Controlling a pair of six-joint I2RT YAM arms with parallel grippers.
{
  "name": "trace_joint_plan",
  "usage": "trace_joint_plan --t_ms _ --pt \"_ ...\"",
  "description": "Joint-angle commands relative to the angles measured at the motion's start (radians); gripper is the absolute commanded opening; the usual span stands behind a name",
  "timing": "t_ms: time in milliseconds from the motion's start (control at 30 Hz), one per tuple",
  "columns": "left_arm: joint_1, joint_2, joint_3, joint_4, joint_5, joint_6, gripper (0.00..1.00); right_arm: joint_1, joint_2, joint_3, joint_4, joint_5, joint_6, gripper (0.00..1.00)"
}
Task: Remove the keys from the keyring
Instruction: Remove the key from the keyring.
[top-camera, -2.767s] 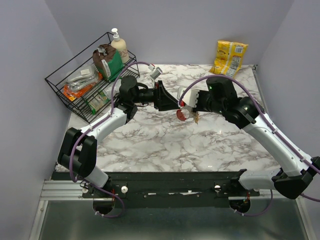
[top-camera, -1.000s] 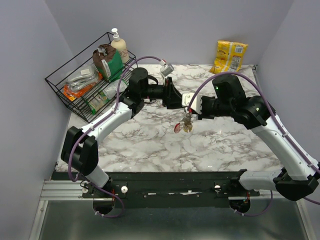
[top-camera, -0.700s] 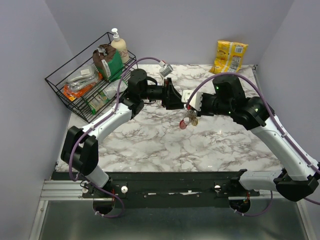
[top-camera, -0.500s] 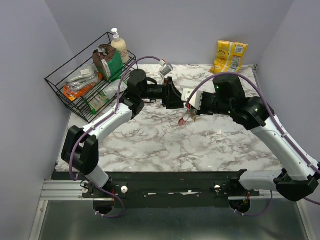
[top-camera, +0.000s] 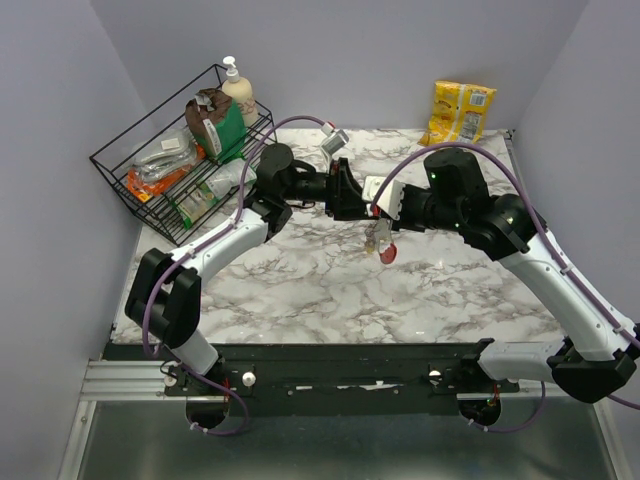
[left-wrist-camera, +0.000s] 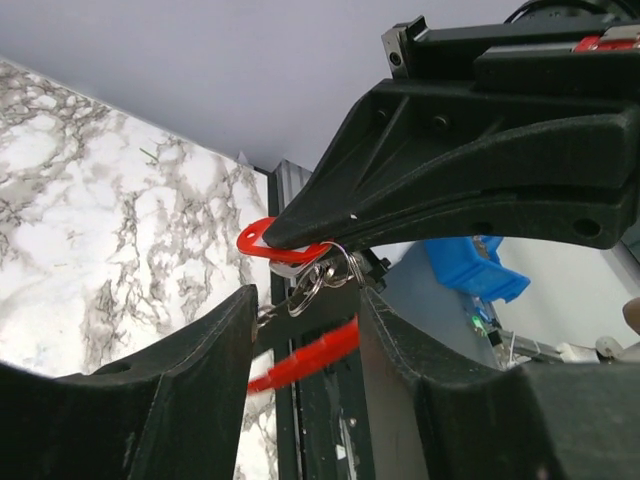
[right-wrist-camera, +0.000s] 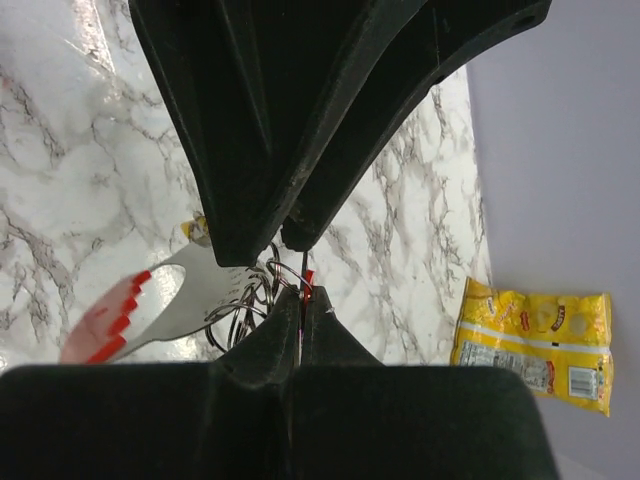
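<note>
The keyring (left-wrist-camera: 322, 278), thin silvery loops on a red strap, hangs above the middle of the marble table (top-camera: 330, 290), with the keys (top-camera: 383, 247) dangling beneath it. Your right gripper (right-wrist-camera: 300, 297) is pressed together on the strap. Your left gripper (left-wrist-camera: 305, 320) stands spread astride the rings. The wire rack (top-camera: 135, 195) and the yellow packet (top-camera: 458, 112) lie well apart from the keyring.

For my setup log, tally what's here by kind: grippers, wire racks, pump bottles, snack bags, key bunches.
Grippers: 2, left gripper and right gripper
Wire rack: 1
Pump bottle: 1
Yellow snack bag: 1
Key bunch: 1
Total: 6
</note>
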Motion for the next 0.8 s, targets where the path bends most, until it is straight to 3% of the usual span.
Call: trace_joint_plan --t_ms 0,567,667,767 --pt "-0.01 0.006 -0.014 0.053 0.044 -0.026 0.49 0.005 -0.016 0.018 0.031 -0.033 0.036 0.01" --pt "-0.016 0.007 -0.037 0.119 0.06 -0.058 0.3 0.001 -0.019 -0.006 0.089 0.018 0.066 0.01" --pt "-0.017 0.006 -0.039 0.119 0.06 -0.056 0.26 -0.003 -0.021 -0.005 0.095 0.019 0.067 0.01" --pt "-0.017 0.006 -0.037 0.12 0.057 -0.055 0.14 -0.004 -0.022 -0.012 0.095 0.024 0.066 0.01"
